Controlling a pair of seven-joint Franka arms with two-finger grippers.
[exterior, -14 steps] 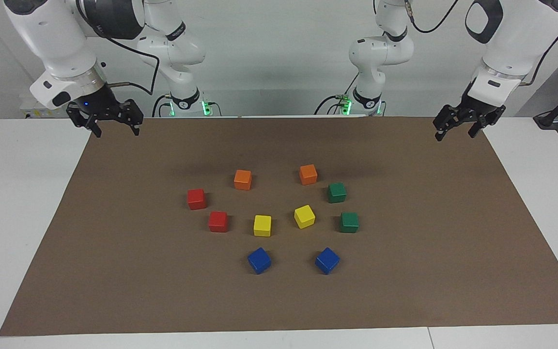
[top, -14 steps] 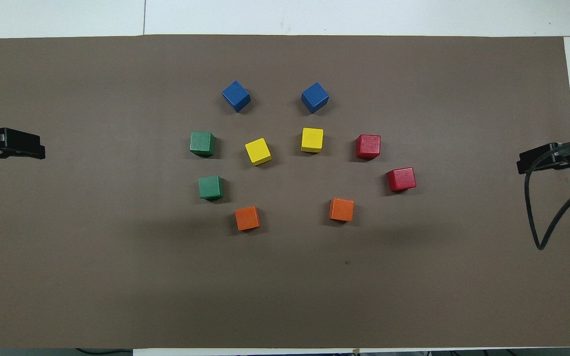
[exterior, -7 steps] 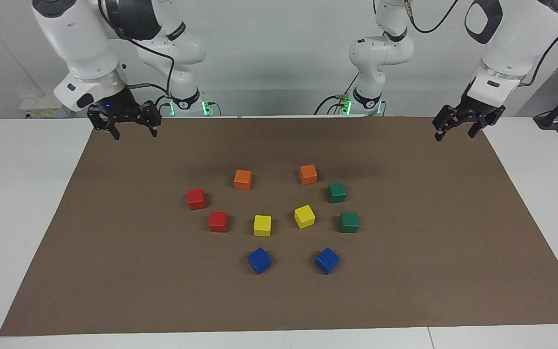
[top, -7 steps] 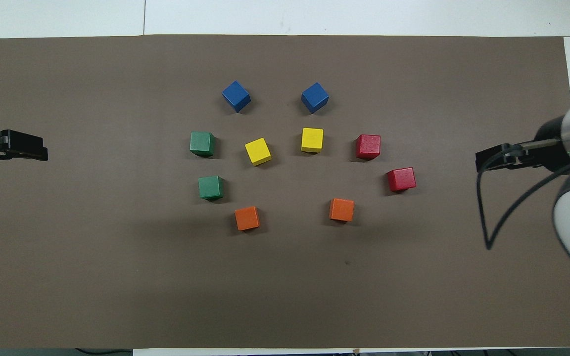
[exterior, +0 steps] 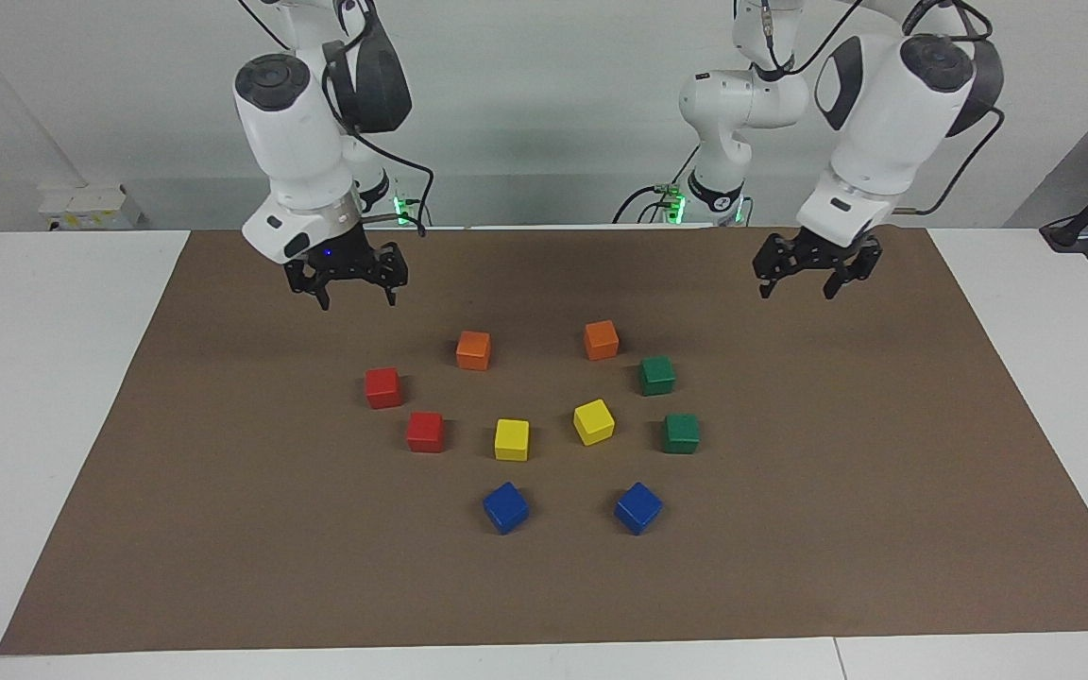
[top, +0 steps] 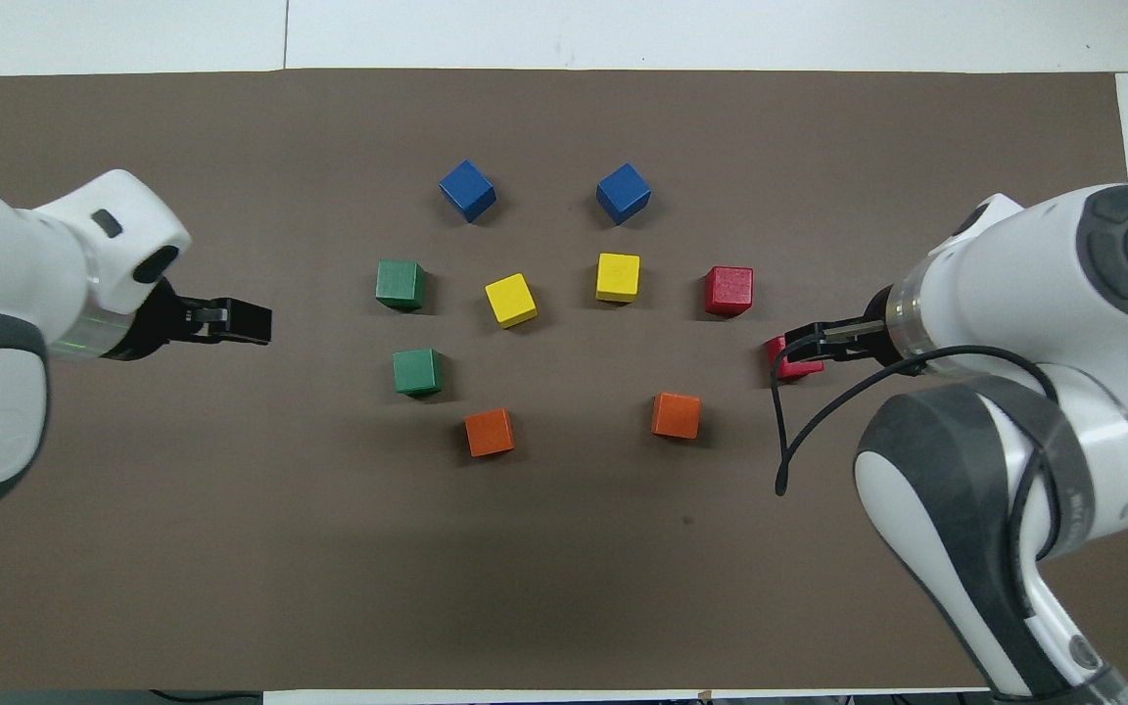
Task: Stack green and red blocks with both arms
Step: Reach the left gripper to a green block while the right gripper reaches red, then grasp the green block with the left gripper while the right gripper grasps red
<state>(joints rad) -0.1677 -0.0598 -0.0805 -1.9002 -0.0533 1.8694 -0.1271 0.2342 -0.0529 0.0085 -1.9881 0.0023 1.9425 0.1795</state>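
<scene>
Two red blocks [exterior: 382, 387] [exterior: 425, 432] lie on the brown mat toward the right arm's end. Two green blocks [exterior: 657, 375] [exterior: 681, 433] lie toward the left arm's end. All four stand apart, none stacked. My right gripper [exterior: 357, 300] is open and empty, raised over the mat beside the red blocks. In the overhead view the right gripper [top: 799, 343] partly covers one red block [top: 804, 369]; the other red block [top: 728, 291] shows whole. My left gripper [exterior: 795, 291] is open and empty, raised over the mat beside the green blocks [top: 399, 284] [top: 417, 372]; it also shows in the overhead view [top: 253, 321].
Two orange cubes [exterior: 473, 349] [exterior: 601, 340], two yellow cubes [exterior: 511, 439] [exterior: 593, 421] and two blue cubes [exterior: 505, 507] [exterior: 638, 507] lie between and around the red and green blocks. The brown mat [exterior: 223, 529] covers the white table.
Both grippers have moved from the mat's ends in toward the blocks, the right one farther. No block has moved.
</scene>
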